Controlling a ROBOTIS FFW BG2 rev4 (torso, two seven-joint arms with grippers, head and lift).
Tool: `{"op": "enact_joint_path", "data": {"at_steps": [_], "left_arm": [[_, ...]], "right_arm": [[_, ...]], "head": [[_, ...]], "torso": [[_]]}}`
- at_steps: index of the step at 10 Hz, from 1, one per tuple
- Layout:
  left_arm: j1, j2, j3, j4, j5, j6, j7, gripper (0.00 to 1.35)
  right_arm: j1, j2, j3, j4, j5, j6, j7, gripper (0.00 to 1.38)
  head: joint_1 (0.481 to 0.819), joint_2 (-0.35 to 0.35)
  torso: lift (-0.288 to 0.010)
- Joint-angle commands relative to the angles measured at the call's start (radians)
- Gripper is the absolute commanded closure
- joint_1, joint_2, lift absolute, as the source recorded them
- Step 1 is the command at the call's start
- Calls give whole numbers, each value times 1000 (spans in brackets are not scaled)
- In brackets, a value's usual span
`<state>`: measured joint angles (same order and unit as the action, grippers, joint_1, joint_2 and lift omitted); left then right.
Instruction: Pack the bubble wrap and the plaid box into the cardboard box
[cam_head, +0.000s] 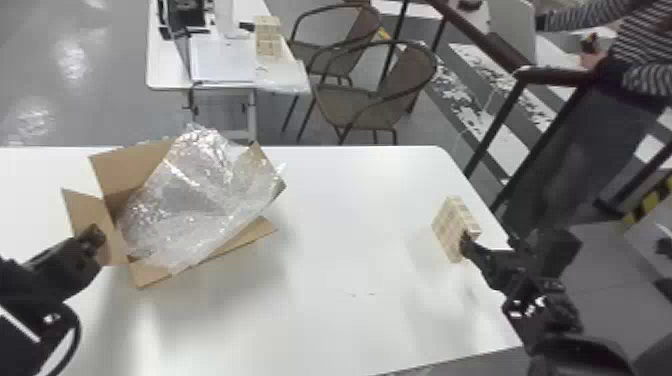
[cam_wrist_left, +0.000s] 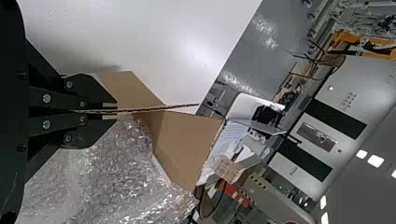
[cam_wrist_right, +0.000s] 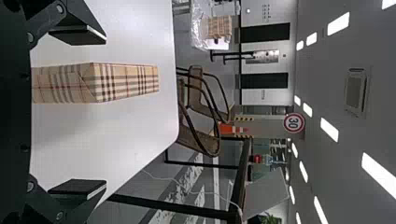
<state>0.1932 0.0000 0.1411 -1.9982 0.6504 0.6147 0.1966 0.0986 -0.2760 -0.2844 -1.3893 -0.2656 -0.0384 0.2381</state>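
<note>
We list one table (cam_head: 350, 260), white, under and around the carton. Beyond the carton: a white rear table (cam_head: 165, 75). Also beyond it, toward the right: two chairs (cam_head: 350, 102), brown, with dark curved arms.

One carton (cam_head: 120, 170), brown, open, its flaps spread outward. One sheet of wrap (cam_head: 185, 200), clear and crumpled, which we find piled across the carton's mouth and spilling over its near rim.

One left gripper (cam_head: 92, 237), black, at the carton's left side; we record its jaws closed on the edge of a flap (cam_head: 90, 215).

One right gripper (cam_head: 465, 240), black, well to the right of the carton; we record its jaws wide apart, with the plaid box between them and clear space on both sides.

One plaid box (cam_head: 447, 225), beige with dark and red lines, on the table, well to the carton's right.
</note>
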Motion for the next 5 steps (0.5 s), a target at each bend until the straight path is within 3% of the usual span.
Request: {"op": "enact_joint_path", "data": {"at_steps": [1,3,5], "left_arm": [[0,-3,-2,1,0,-3,-2,1222],[2,-3,-2,2,2,-7,-5,1222],[2,-3,-2,4,2,-10,-8,1222]], "right_arm": [[-31,0,16,33,3,11,12,200],[-79,-3,17,96,12,17,83,200],[-126,-3,21,148,52,20,101,200]], "head": [[695,-225],[695,-209],[695,-204]], "torso": [[-100],[-100],[-100]]}}
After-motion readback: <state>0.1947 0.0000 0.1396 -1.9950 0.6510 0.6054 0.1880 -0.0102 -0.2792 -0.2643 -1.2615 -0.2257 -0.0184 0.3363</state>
